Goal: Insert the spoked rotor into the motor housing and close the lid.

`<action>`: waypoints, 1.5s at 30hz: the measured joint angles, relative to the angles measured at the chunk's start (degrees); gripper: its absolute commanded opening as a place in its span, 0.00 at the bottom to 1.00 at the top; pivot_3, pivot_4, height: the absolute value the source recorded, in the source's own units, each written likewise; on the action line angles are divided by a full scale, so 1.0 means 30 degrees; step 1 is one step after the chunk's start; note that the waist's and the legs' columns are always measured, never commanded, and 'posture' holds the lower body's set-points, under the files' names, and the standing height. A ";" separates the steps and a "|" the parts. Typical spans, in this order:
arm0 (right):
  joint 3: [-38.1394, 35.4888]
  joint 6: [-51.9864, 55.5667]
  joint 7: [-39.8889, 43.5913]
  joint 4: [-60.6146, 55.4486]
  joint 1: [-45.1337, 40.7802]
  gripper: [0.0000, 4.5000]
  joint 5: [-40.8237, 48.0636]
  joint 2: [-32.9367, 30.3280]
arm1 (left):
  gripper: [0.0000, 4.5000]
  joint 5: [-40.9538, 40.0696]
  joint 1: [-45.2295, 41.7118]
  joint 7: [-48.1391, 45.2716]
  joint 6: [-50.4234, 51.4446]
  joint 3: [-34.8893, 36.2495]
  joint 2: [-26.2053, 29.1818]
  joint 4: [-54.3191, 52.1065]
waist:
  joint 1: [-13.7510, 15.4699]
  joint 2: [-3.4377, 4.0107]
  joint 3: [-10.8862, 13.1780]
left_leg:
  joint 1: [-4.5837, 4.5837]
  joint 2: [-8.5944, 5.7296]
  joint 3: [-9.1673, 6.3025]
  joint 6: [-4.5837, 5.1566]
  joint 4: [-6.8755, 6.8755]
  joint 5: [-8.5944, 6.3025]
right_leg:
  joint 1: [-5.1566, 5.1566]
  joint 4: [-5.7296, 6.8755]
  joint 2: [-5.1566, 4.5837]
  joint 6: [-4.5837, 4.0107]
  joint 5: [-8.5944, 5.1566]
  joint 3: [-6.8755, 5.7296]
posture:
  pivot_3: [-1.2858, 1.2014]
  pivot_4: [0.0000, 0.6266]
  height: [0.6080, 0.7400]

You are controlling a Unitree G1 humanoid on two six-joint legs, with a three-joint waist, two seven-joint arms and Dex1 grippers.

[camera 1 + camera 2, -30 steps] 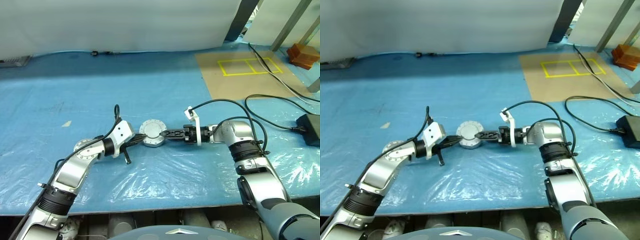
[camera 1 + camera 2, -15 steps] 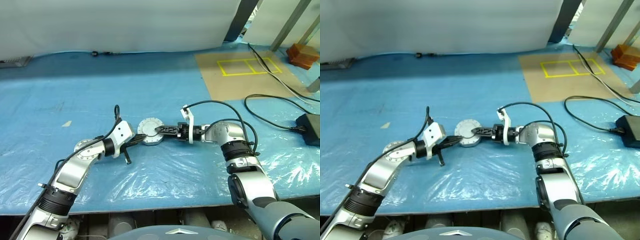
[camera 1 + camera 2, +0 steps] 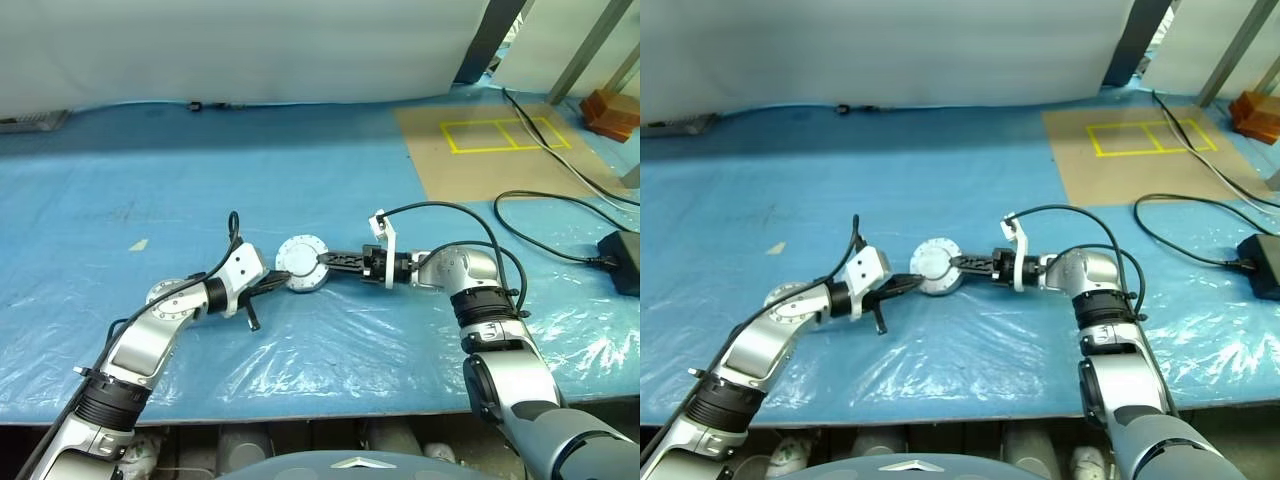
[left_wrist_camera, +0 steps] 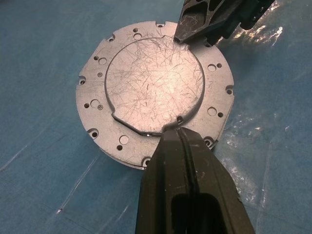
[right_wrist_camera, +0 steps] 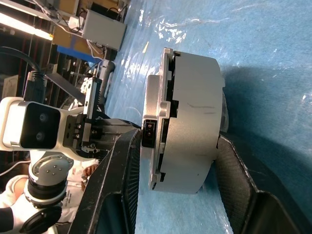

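Seen from my head: both my arms reach inward over the blue plastic-covered table (image 3: 330, 180), forearms low, meeting at the motor housing (image 3: 302, 267), which lies flat between my fingertips. My left gripper (image 3: 277, 283) points forward and to the right, its tip at the housing's near-left edge; my right gripper (image 3: 322, 263) points left, nearly level, at its right side.

Left wrist view: my left gripper (image 4: 180, 139), fingers pressed together and holding nothing, rests its tip against the rim of the lid (image 4: 153, 87), a scratched plain silver disc seated in the housing (image 4: 97, 92). The right gripper's finger (image 4: 195, 24) touches the far rim.

Right wrist view: my right fingers (image 5: 124, 168) stand half open, straddling the housing (image 5: 187, 122), one above, one below; whether they press it I cannot tell.
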 measured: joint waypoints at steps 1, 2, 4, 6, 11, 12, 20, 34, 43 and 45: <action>-0.0067 0.0222 -0.0008 -0.0016 0.0002 0.41 0.0093 -0.0008 | 0.00 0.0005 0.0001 0.0001 0.0006 0.0009 0.0000 -0.0001 | 0.0002 0.0000 0.0000 | -0.0001 0.0000 0.0001 0.0000 0.0000 0.0000 | 0.0000 -0.0001 0.0000 0.0000 0.0000 -0.0001 | 0.52 0.24 1.00; -0.0186 0.0438 -0.0028 -0.0019 0.0008 0.41 0.0140 0.0004 | 0.00 0.0017 0.0000 0.0005 0.0008 0.0024 0.0000 -0.0002 | 0.0001 0.0001 0.0001 | -0.0001 0.0000 0.0000 0.0000 -0.0001 0.0000 | -0.0001 -0.0001 0.0001 0.0000 0.0000 -0.0001 | 0.52 0.24 1.00; -0.0495 0.1053 -0.0205 -0.0029 0.0057 0.41 0.0309 0.0079 | 0.00 0.0123 -0.0013 0.0154 0.0019 0.0132 -0.0001 0.0010 | -0.0026 0.0005 0.0004 | -0.0003 0.0001 -0.0001 -0.0001 -0.0001 0.0000 | -0.0003 0.0000 0.0003 0.0000 0.0000 0.0000 | 0.52 0.24 1.00; -0.0876 0.1416 -0.0444 0.0049 0.0097 0.41 0.0444 0.0180 | 0.00 0.0145 -0.0007 0.0230 0.0018 0.0140 -0.0026 0.0007 | -0.0041 0.0012 0.0015 | -0.0013 0.0001 0.0000 -0.0001 0.0001 0.0000 | -0.0013 -0.0002 0.0002 0.0000 0.0000 0.0001 | 0.52 0.24 1.00; -0.1660 0.1811 -0.0938 0.0176 0.0095 0.41 0.0618 0.0589 | 0.00 0.0168 -0.0004 0.0248 0.0005 0.0174 -0.0027 0.0006 | -0.0039 0.0028 0.0027 | -0.0028 0.0001 -0.0001 0.0000 0.0000 0.0002 | -0.0030 -0.0004 0.0003 0.0000 0.0000 -0.0003 | 0.52 0.24 1.00; -0.1677 0.1811 -0.0978 0.0167 0.0096 0.41 0.0618 0.0616 | 0.00 0.0170 -0.0004 0.0245 0.0001 0.0179 -0.0026 0.0007 | -0.0047 0.0029 0.0027 | -0.0027 0.0001 -0.0001 0.0000 0.0000 0.0001 | -0.0030 -0.0003 0.0004 0.0000 0.0000 -0.0003 | 0.52 0.24 1.00; -0.1332 0.1095 -0.1496 -0.0045 0.0097 0.28 0.0425 0.0789 | 0.00 0.0253 -0.0005 0.0251 0.0018 0.0175 -0.0045 0.0073 | -0.0131 0.0030 0.0028 | -0.0014 0.0000 -0.0001 0.0000 0.0000 0.0001 | -0.0028 0.0010 0.0003 0.0001 0.0001 0.0004 | 0.52 0.24 1.00; -0.2136 0.1419 -0.2251 0.0767 -0.0073 0.28 0.1003 0.1192 | 0.00 -0.4849 0.0241 0.0126 0.3651 0.3668 -0.0398 -0.2910 | -0.0259 0.0029 0.0044 | -0.0073 0.0003 -0.0002 -0.0004 -0.0021 0.0004 | -0.0102 0.0006 0.0035 0.0000 0.0004 0.0015 | 0.52 0.24 1.00; -0.4276 0.2298 -0.4977 0.1956 -0.1124 0.28 0.1520 0.2365 | 0.00 -0.8465 0.0329 0.1924 0.6780 0.6836 -0.0716 -0.3019 | -0.0174 0.0041 0.0054 | -0.0068 0.0003 -0.0003 -0.0004 -0.0023 0.0004 | -0.0104 0.0006 0.0029 0.0000 0.0004 0.0006 | 0.52 0.24 1.00; -0.4652 0.3278 -0.5089 0.2132 -0.1426 0.28 0.1725 0.2242 | 0.00 -0.9100 0.0385 0.2420 0.7386 0.7258 -0.0952 -0.3018 | -0.0128 0.0042 0.0089 | -0.0069 0.0003 -0.0007 -0.0004 -0.0013 0.0005 | -0.0123 -0.0003 0.0028 0.0002 0.0006 -0.0002 | 0.52 0.24 1.00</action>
